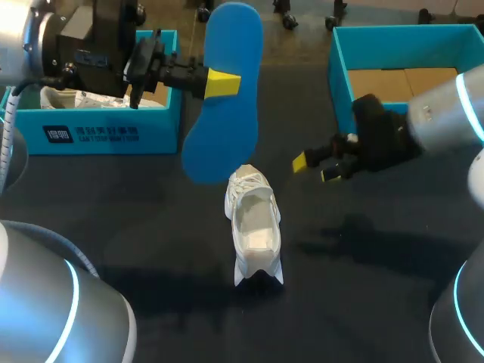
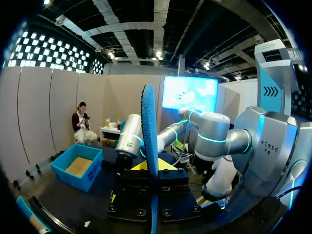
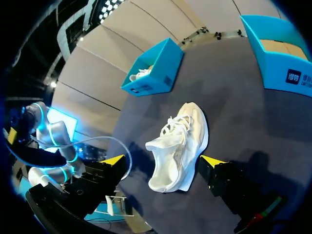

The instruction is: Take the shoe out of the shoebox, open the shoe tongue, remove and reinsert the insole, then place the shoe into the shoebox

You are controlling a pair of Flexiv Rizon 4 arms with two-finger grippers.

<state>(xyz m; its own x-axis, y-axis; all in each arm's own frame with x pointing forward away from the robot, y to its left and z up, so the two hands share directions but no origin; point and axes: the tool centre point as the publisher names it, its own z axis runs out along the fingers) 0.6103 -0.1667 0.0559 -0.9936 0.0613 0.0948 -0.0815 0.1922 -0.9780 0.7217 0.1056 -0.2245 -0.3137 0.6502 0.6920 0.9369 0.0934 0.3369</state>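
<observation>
A blue insole [image 1: 224, 91] hangs in the air above the table, held edge-on by my left gripper [image 1: 222, 83], which is shut on it. In the left wrist view the insole [image 2: 149, 131] stands upright between the yellow tips. A white shoe [image 1: 253, 224] lies on the dark table below it, its opening up. My right gripper [image 1: 315, 168] hovers open to the shoe's right, above the table. In the right wrist view the shoe [image 3: 179, 145] lies ahead of and between the wide-apart fingers of the right gripper [image 3: 165, 163].
A blue shoebox [image 1: 97, 121] at the back left holds another white shoe [image 1: 76, 97]. A second blue box [image 1: 345, 76] with a cardboard floor stands at the back right. Dark tabletop [image 1: 174, 257] surrounds the shoe.
</observation>
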